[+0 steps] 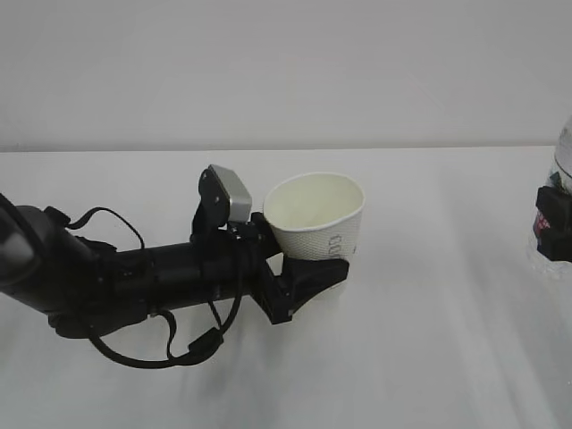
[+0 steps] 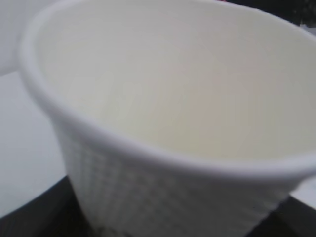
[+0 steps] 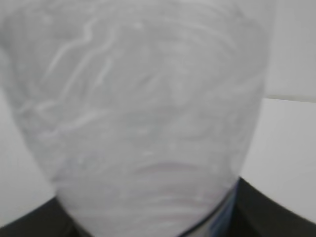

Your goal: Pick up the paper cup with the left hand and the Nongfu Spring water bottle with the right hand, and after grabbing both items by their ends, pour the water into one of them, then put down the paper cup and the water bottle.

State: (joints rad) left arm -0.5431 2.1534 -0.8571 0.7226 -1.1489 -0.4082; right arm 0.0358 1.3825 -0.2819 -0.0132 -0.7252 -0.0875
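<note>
White tapered paper cup (image 1: 317,217) with textured wall and grey vertical lettering, tilted, open mouth facing up and toward the camera, base clamped between the left claw's (image 1: 308,273) fingers, interior looking empty. Clear ribbed Nongfu Spring water bottle (image 1: 561,192) at far right edge, mostly cropped, gripped in the right claw (image 1: 552,223).

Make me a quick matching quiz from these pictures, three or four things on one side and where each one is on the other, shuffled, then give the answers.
Things:
1. paper cup
2. water bottle
3. left gripper
4. grey-white box

Places:
A. at the far right edge of the exterior view
B. clamped around the cup's lower part
C. on the left arm's wrist, beside the cup's rim
D. held near mid-table, mouth open

Pairs: 1-D, 2-A, 3-B, 4-C
</note>
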